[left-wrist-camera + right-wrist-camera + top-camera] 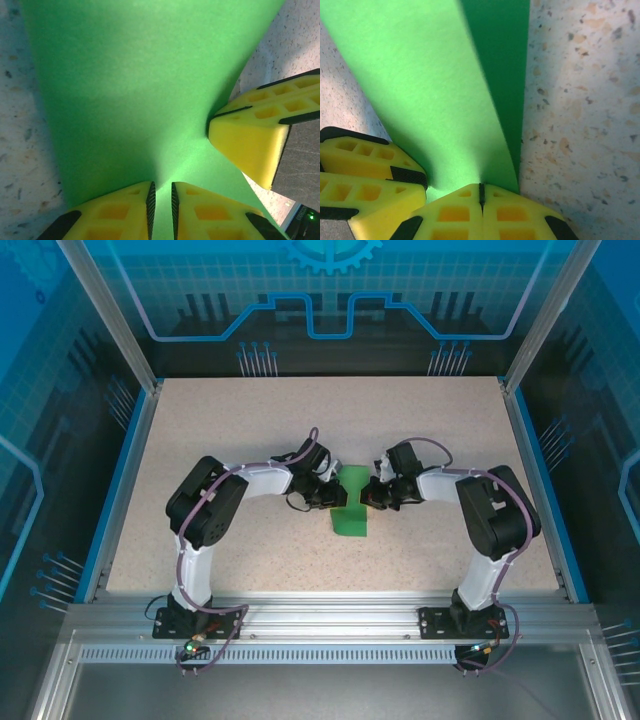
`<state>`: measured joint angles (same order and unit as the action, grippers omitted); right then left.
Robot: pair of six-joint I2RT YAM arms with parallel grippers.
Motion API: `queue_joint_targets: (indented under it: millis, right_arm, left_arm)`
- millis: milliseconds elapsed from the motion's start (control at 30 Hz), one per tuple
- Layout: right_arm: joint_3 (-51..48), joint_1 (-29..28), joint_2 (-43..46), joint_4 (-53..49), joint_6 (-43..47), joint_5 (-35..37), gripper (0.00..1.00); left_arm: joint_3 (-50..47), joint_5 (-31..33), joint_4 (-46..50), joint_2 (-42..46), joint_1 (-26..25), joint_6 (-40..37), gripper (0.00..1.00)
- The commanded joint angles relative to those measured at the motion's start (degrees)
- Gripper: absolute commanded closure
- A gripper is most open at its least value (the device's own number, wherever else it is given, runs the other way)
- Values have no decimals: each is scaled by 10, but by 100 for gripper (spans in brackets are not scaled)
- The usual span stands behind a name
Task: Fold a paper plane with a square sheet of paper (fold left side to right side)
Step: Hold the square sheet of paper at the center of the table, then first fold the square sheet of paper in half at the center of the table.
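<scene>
Status: left claw (162, 194) is part open and right claw (481, 192) is shut, at opposite sides of the thin green folded paper sheet (350, 522), sheet sitting at the middle of the speckled beige surface (250, 420).

**Green, yellow and speckled beige**

The square sheet of paper (352, 520) is plain green, darker along its shaded fold. The left gripper (162, 192) and right gripper (481, 192) are yellow with black trim. The tabletop (250, 430) is beige, flecked brown and grey, edged blue
</scene>
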<state>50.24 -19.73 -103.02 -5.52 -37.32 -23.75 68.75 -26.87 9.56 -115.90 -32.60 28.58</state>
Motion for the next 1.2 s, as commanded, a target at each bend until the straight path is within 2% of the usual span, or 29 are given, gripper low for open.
queue_joint_targets:
  millis: [0, 267, 400, 700, 900, 1167]
  right_arm:
    - [-5, 6, 17, -30, 20, 29, 100]
    - [20, 10, 62, 16, 26, -9, 100]
    - [35, 8, 35, 54, 16, -38, 100]
    - [89, -6, -52, 70, 11, -68, 100]
    - [103, -11, -92, 60, 13, -57, 100]
    - [121, -9, -119, -13, 22, -6, 100]
  left_arm:
    - [-9, 11, 40, -18, -6, -2, 80]
    - [-2, 15, 44, -26, -6, -2, 80]
    - [4, 16, 49, -27, -6, -3, 80]
    - [8, 16, 52, -29, -7, -3, 79]
    - [7, 15, 55, -27, -8, -7, 80]
    - [-12, 9, 62, -5, -12, -16, 79]
